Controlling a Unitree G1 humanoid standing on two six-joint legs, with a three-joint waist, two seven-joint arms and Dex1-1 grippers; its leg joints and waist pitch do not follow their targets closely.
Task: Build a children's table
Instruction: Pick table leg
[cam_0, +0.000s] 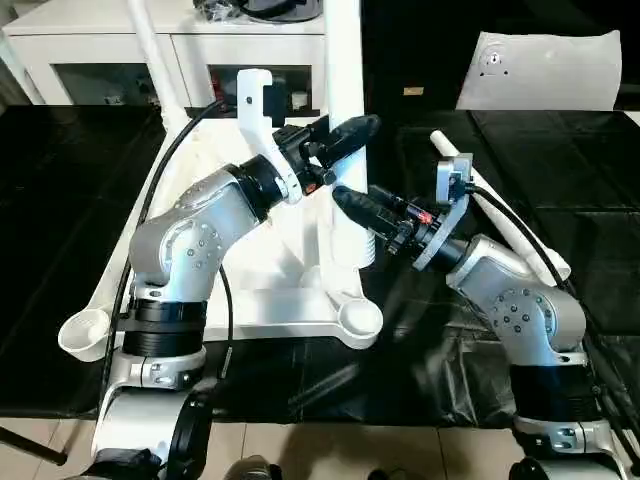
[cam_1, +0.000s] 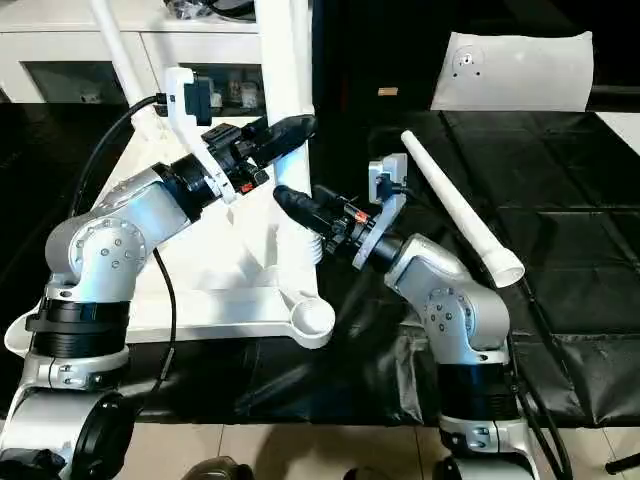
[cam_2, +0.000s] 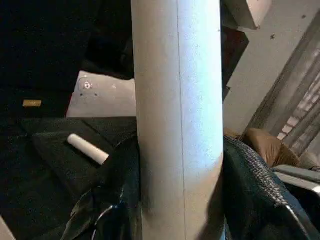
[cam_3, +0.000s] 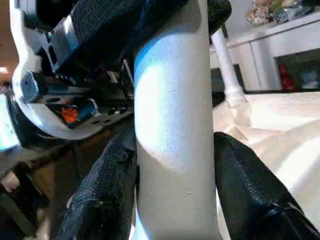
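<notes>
Black sheeting (cam_0: 60, 230) is covering the work surface, and the white table top (cam_0: 270, 300) is lying on it underside up, its ribs and corner sockets facing the ceiling. Behind it a white cabinet (cam_0: 100, 60) is standing against the wall, and a flat white sheet (cam_0: 545, 70) is leaning at the far right.

One leg (cam_0: 343, 120) is hanging upright in the air above the right-hand side of the top, and both grippers are gripping it. The left gripper (cam_0: 340, 135) is clamping the leg higher up, its fingers (cam_2: 120, 200) pressing against both sides of the tube. The right gripper (cam_0: 365, 210) is closing around the same leg lower down, just above the ribbed collar at the leg's free lower end. A second leg (cam_0: 150, 50) is already rising from the far left corner, tilted slightly.

Seating this leg looks like the step in hand. The next move is probably calling for lowering it into a socket while both grippers are keeping the tube straight.

As for the sockets, the near left socket (cam_0: 85, 333) and the near right socket (cam_0: 360, 320) are sitting empty. A spare leg (cam_1: 460, 210) is lying loose on the sheeting to the right, well apart from the top, waiting for one of them.
</notes>
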